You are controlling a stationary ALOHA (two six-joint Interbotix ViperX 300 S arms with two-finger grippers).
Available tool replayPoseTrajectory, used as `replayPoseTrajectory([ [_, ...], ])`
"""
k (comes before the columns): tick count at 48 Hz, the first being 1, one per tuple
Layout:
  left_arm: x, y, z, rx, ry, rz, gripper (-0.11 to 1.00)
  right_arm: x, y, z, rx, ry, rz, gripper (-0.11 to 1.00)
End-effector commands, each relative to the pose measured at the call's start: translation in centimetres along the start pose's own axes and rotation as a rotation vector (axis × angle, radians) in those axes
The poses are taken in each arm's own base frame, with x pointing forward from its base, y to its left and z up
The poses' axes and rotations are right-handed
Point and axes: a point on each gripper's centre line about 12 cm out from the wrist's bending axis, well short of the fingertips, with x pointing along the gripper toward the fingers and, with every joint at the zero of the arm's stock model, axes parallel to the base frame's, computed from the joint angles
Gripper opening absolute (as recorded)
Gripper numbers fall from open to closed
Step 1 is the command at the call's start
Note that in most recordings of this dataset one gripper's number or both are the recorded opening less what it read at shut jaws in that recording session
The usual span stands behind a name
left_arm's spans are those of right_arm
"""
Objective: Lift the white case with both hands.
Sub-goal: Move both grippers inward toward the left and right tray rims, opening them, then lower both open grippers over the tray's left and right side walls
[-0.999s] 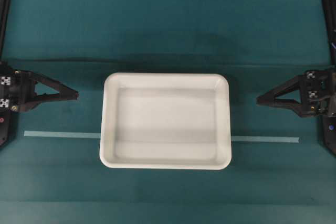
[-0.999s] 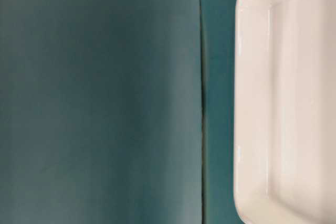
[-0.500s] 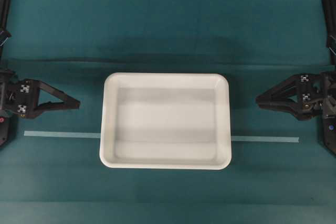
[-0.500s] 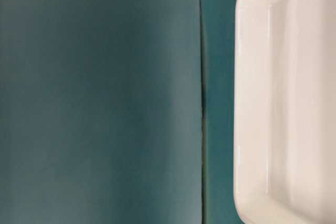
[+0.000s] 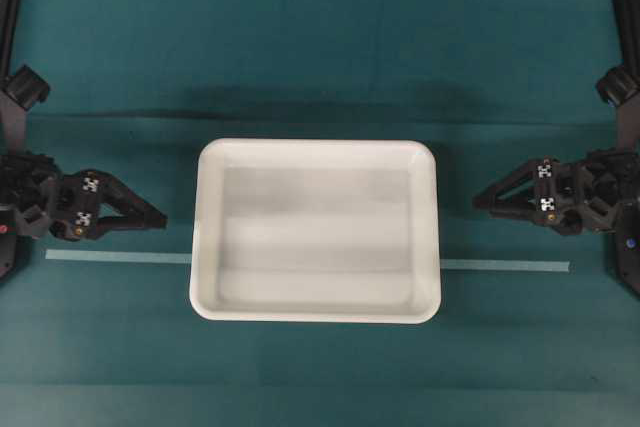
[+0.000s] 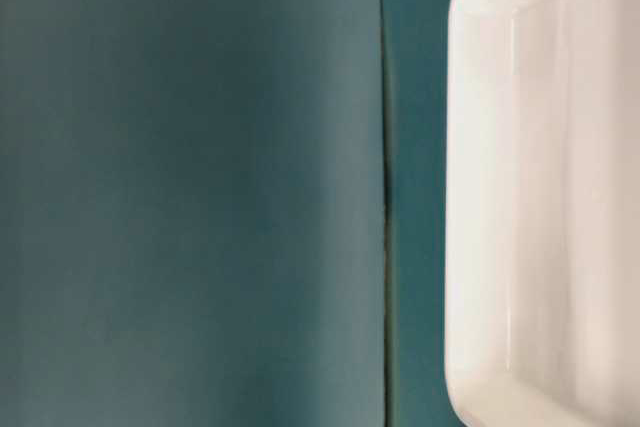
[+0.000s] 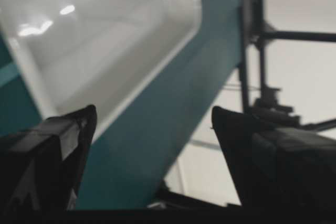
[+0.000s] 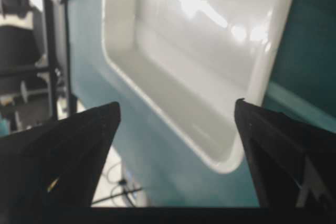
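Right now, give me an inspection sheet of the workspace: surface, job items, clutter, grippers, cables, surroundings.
Surface: teal cloth with a fold line across it; a pale tape strip runs left to right and passes under the case.
Job's things: white case lies flat in the middle, nothing inside it.
Clutter: nothing seen.
Grippers: left gripper open, fingers aimed at the case's left side, apart from it; right gripper open, aimed at the right side, also apart. Neither holds anything.
Cables: a few thin lines beyond the table edge in the right wrist view, too blurred to identify.
Surroundings: black frame posts past the table edge; the rest is blurred.
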Motion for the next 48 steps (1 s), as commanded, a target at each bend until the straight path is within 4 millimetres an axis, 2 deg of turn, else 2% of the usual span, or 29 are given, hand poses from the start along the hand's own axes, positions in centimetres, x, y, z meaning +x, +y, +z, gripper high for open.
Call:
replayPoseTrajectory([
  [1,0.8,1.0,-0.1,0.002,0.005,0.03,0.96,0.4,-0.5,0.2,-0.006,-0.025,0.007,0.92],
  [11,1.2,3.7,0.0,-0.009,-0.016,0.058,0.96,0.4,-2.4,0.4,-0.001,-0.061,0.008,0.92],
  [21,0.9,5.5,1.4,0.004,-0.098,0.03,0.95,0.5,-4.2,0.8,-0.01,-0.109,0.011,0.92],
  [34,1.2,6.7,1.5,0.038,-0.107,0.031,0.95,1.2,-5.5,1.0,-0.01,-0.152,0.0,0.92],
  [48,3.1,7.2,1.3,0.042,-0.103,0.003,0.95,3.5,-5.8,-0.1,-0.027,-0.127,-0.026,0.92],
])
